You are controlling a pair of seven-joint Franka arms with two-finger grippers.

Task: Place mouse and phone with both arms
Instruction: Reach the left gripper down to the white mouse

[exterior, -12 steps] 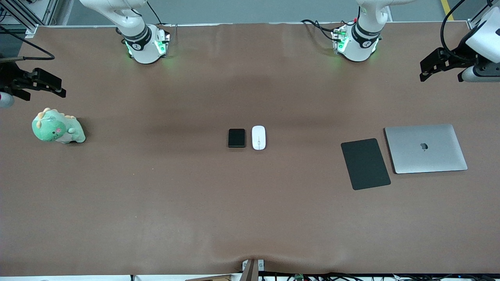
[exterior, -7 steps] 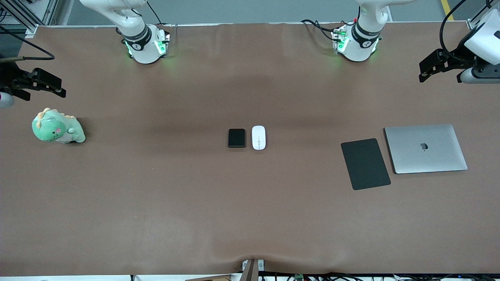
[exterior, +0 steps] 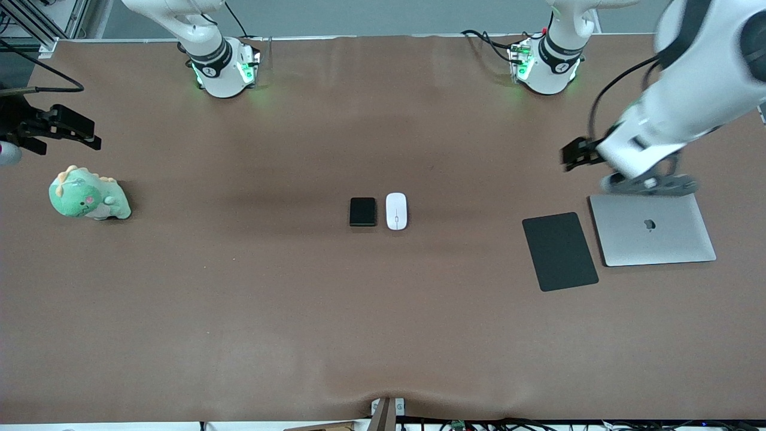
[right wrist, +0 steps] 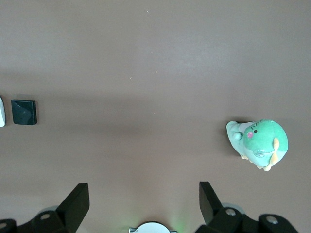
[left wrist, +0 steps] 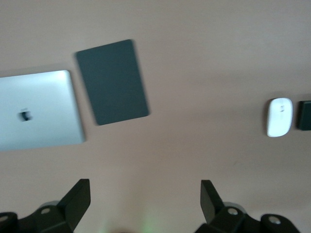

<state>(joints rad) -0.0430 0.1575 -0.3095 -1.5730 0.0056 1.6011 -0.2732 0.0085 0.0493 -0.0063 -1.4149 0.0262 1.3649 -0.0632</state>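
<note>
White glossy oval mouse (exterior: 396, 211) lies mid-worktop just beside the small black slab phone (exterior: 362, 211). Left gripper (left wrist: 144, 204) (spread, empty) hangs over bare brown worktop (left wrist: 194, 63). Right gripper (right wrist: 144, 202), spread too, waits near a green plush dinosaur (right wrist: 258, 143).

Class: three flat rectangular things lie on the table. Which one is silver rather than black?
The closed laptop, at the left arm's end, beside the larger black mouse pad; the small phone is black too.

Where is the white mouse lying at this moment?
In the front view, the mouse lies mid-table, right beside the phone, on the side toward the left arm's end.
</note>
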